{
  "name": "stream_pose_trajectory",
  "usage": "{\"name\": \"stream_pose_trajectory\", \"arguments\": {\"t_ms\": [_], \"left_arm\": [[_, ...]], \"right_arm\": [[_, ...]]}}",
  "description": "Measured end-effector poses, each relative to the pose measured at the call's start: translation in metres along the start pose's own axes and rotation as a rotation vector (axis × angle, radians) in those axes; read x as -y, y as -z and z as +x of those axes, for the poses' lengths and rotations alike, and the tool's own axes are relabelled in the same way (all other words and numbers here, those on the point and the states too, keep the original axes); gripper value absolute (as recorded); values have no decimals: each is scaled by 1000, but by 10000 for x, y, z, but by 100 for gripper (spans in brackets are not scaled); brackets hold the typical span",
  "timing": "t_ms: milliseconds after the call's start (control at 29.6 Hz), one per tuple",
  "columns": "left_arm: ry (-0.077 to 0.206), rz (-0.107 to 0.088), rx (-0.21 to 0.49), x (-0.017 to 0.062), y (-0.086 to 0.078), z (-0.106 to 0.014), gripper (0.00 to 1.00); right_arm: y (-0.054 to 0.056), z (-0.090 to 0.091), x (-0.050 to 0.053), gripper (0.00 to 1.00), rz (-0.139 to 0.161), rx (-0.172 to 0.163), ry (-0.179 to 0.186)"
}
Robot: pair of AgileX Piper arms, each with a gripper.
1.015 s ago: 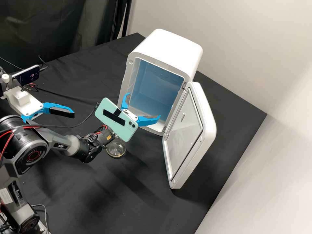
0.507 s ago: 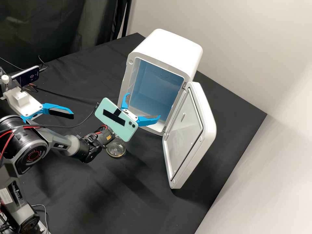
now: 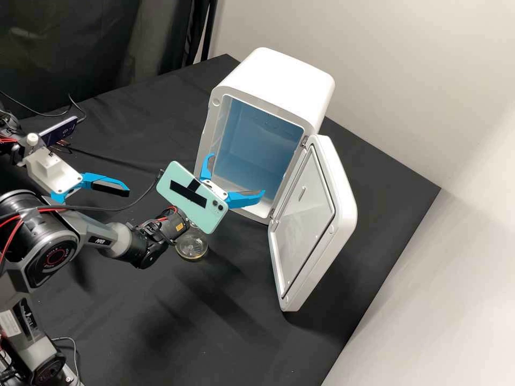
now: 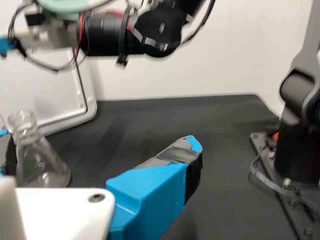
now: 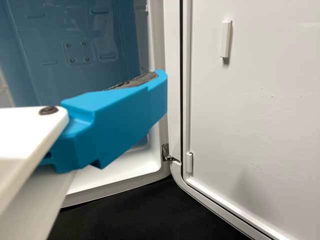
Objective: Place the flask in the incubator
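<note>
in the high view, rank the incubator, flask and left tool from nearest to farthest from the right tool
1. incubator: the right tool sits at its open mouth.
2. flask: standing on the bench, lower down and a little nearer the camera.
3. left tool: well off toward the view's left edge.

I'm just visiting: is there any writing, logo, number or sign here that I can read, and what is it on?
Nothing here can be read clearly.
Small white mark on the right arm's forearm: too small to read.
Red print around that arm's big joint: too small to read.
White label low on the arm's base: blurred.
The incubator and the flask: no print visible.
</note>
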Motion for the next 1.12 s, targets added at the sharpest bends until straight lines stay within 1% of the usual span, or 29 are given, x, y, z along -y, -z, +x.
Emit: {"name": "stream_pose_trajectory", "arguments": {"t_ms": [68,135,203,237,304,474,541,575,676,812,846,913,1015,1049,1116], "left_arm": [[20,1,-9,49,50,-17,100],[32,-1,-24,84,106,-33,100],[36,-6,-45,105,165,-49,100],[39,-20,-57,113,200,-61,100],[37,-28,-64,121,239,-71,100],[32,-30,-83,132,311,-118,100],[37,-30,-83,150,328,-149,100],[35,-28,-81,153,336,-162,100],[46,-27,-85,182,373,-211,100],[53,-38,-107,209,445,-290,100],[52,-46,-113,213,460,-305,100],[49,-54,-126,215,496,-345,100],[48,-53,-133,221,530,-397,100],[51,-56,-137,229,539,-415,100],[54,-55,-140,233,557,-430,100]], "right_arm": [[0,0,0,100,0,0,0],[0,0,0,100,0,0,0],[0,0,0,100,0,0,0],[0,0,0,100,0,0,0],[0,0,0,100,0,0,0],[0,0,0,100,0,0,0],[0,0,0,100,0,0,0],[0,0,0,100,0,0,0],[0,0,0,100,0,0,0],[0,0,0,100,0,0,0],[0,0,0,100,0,0,0],[0,0,0,100,0,0,0],[0,0,0,100,0,0,0],[0,0,0,100,0,0,0],[0,0,0,100,0,0,0]]}}
